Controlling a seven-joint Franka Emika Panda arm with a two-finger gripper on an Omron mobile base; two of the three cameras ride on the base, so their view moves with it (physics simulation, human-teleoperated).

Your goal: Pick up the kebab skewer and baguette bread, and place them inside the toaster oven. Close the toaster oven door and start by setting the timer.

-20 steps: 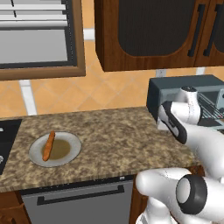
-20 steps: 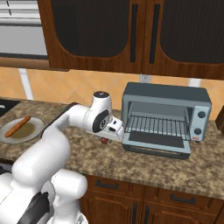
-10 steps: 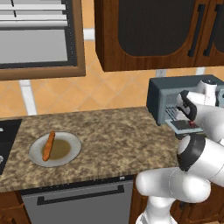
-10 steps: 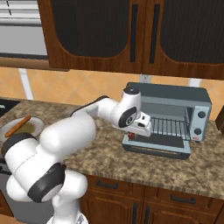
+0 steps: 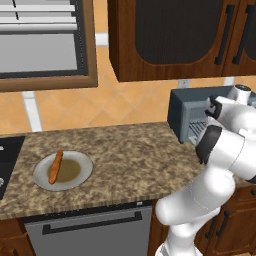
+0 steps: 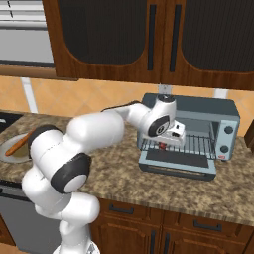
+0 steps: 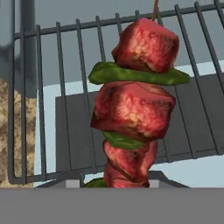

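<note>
The kebab skewer (image 7: pixel 133 109), red meat chunks with green pepper slices, hangs in my gripper (image 6: pixel 167 141), which is shut on it. It is held just above the wire rack (image 7: pixel 57 87) at the mouth of the toaster oven (image 6: pixel 198 106), near the rack's left half. The toaster oven door (image 6: pixel 176 161) lies dropped open on the counter. My fingertips are at the bottom edge in the hand view. Far to the left, the baguette bread (image 5: pixel 55 166) lies on a round plate (image 5: pixel 80 172). From the left base view my arm covers most of the toaster oven (image 5: pixel 182 107).
The oven's knobs (image 6: pixel 227 139) sit on its right front panel. A stove edge (image 5: pixel 7 150) borders the counter on the left, with a dishwasher front (image 5: pixel 90 230) below. Dark wood cabinets (image 6: pixel 149 39) hang low above the oven.
The arm has swung right across the counter, carrying the skewer from in front of the oven's left side into its open mouth over the rack. The baguette and plate have stayed put.
</note>
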